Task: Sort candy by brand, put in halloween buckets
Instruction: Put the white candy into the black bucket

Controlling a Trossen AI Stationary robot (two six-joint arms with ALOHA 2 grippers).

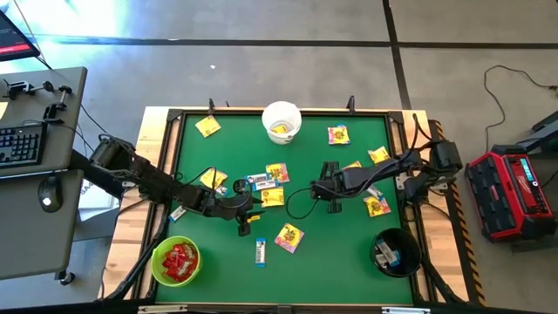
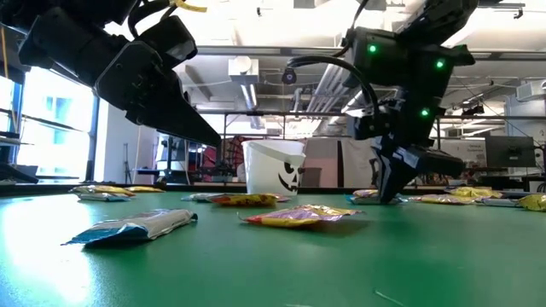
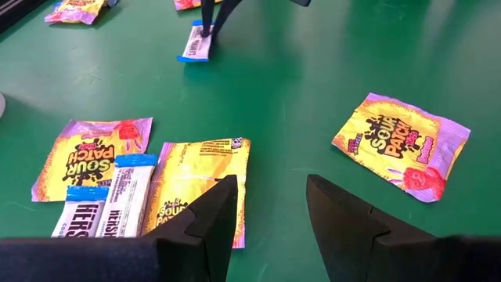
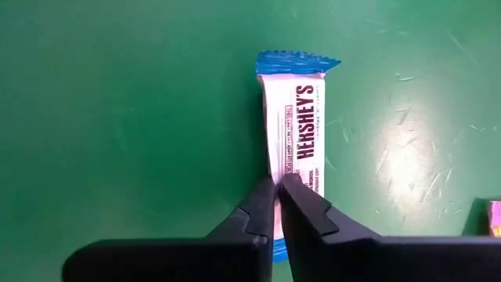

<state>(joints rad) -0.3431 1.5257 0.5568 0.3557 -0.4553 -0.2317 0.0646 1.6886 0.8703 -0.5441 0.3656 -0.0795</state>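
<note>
The green desk [image 1: 323,253] sits in a pale wooden frame on a grey concrete floor. At the far left a grey side table carries a keyboard [image 1: 21,144]. The lime green bucket [image 1: 175,262], full of red packets, stands at the near left corner. Just beside it the left tool [image 1: 243,228] hovers with its fingers partly open, holding nothing. The white bucket [image 1: 282,121] is at the far edge, the black bucket [image 1: 395,252] at the near right corner. Yellow packets [image 1: 289,236] lie scattered across the middle. The right tool [image 4: 277,205] is pinched shut at the edge of a white-and-blue bar [image 4: 297,125] lying flat. A red case [image 1: 514,194] rests on the floor at right.

Only the low view shows the room: ceiling pipes, windows and a jack-o'-lantern face on the white bucket. Both wrist views show the bar's lettering.
</note>
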